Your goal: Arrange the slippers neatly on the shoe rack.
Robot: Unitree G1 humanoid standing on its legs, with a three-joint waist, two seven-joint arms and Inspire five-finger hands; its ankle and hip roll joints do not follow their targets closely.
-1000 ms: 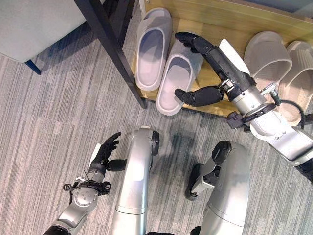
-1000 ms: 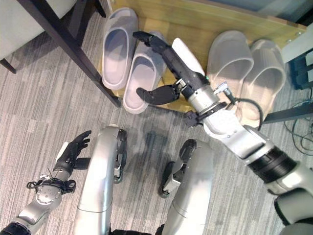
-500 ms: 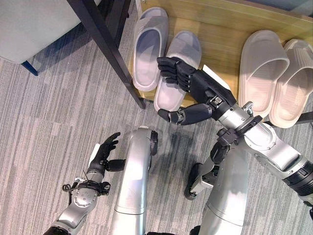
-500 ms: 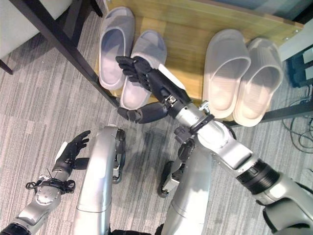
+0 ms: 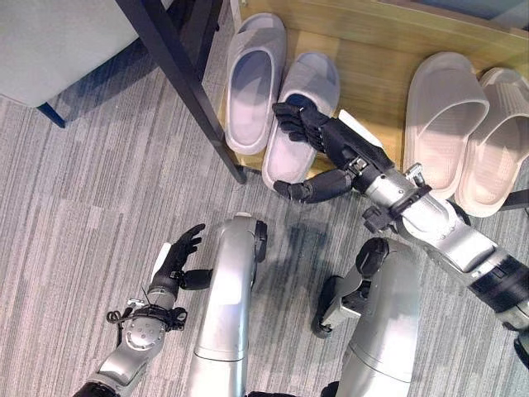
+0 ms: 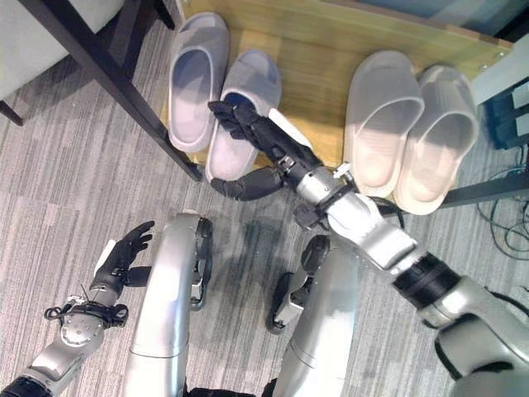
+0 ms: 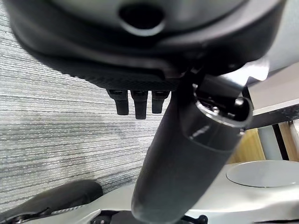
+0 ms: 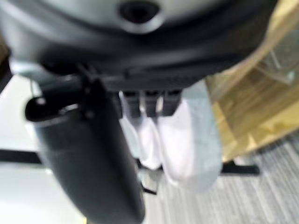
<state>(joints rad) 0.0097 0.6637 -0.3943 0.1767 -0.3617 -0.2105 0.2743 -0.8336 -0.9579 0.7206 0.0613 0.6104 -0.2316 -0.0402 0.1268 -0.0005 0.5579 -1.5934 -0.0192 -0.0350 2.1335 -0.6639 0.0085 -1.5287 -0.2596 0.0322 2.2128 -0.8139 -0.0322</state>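
We see two grey slippers [image 5: 273, 107] lying side by side on the wooden shoe rack [image 5: 372, 50], at its end next to the black table leg [image 5: 186, 83]. The heel of one sticks out over the rack's edge. Our right hand [image 5: 335, 149] sits over that slipper, fingers bent a little, thumb out by the heel, holding nothing. Two beige slippers [image 5: 467, 124] lie together at the rack's other end. Our left hand [image 5: 178, 256] hangs loose and open over the grey carpet [image 5: 74, 207], well away from the rack.
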